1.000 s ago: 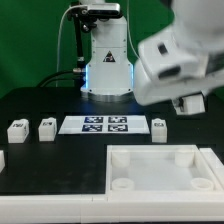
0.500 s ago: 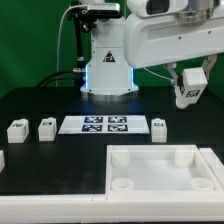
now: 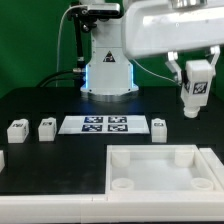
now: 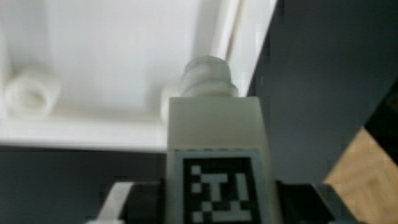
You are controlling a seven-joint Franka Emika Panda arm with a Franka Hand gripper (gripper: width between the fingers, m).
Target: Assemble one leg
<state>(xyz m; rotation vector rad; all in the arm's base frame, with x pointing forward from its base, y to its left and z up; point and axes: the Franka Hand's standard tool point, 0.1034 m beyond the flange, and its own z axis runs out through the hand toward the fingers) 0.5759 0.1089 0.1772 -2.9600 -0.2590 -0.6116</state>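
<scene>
Beyond the foreground tray [image 3: 150, 153], the gripper [image 3: 196, 84] hangs aloft, clamped across the tagged body of the leg [image 4: 214, 125], seemingly a light, rigid, smooth plastic block best gripped on its flat sides.

Arm [image 3: 170, 30]: glossy white rounded shell
Base [image 3: 107, 62]: white tower, blue glow, black triangle mark, silver-and-black camera at 12 o'clock
Cables [image 3: 62, 45]: thin, black, at base's 9 o'clock
Gripper [image 3: 191, 100]: white housing
</scene>
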